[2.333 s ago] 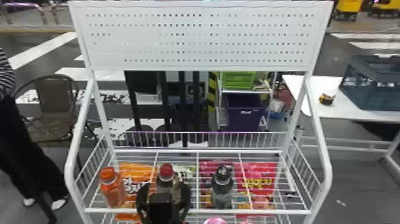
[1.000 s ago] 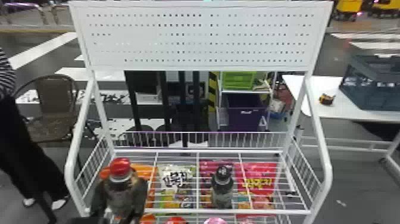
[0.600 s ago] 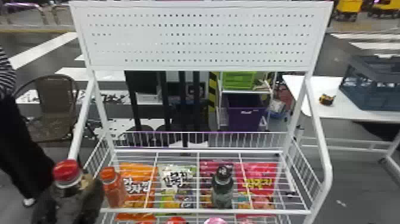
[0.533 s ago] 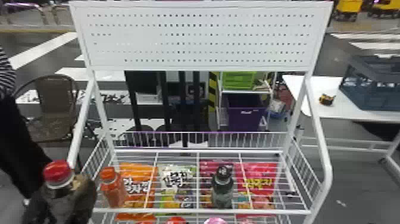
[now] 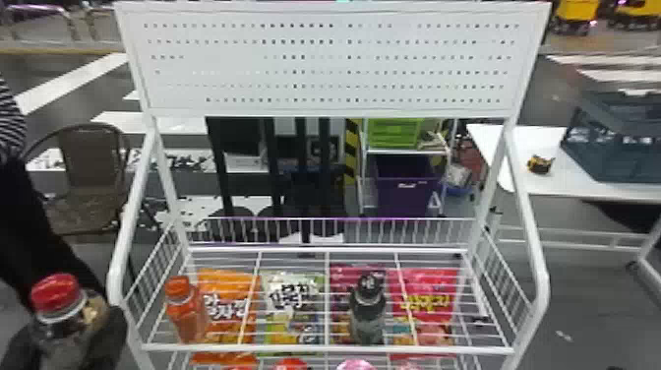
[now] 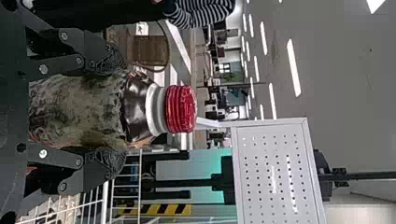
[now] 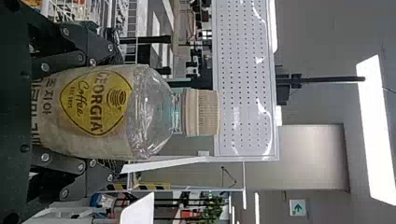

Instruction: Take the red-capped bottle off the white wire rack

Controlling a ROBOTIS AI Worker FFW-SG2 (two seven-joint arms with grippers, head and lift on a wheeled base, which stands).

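Red-capped bottle (image 5: 63, 322) has moved left, off the white wire rack (image 5: 324, 349)

Fingers of the left gripper (image 5: 66, 342) grasp its sides, beside the rack's left end. Those of the right gripper (image 7: 112, 107) clasp a beige-capped bottle (image 7: 116, 112). On the rack stand an orange bottle (image 5: 186, 312), far left, and a dark-capped bottle (image 5: 368, 310), right of centre, with snack bags (image 5: 428, 292) beneath.

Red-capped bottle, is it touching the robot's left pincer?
Touching. The left wrist view shows the red-capped bottle gripped by the left pincer, a finger against each side.
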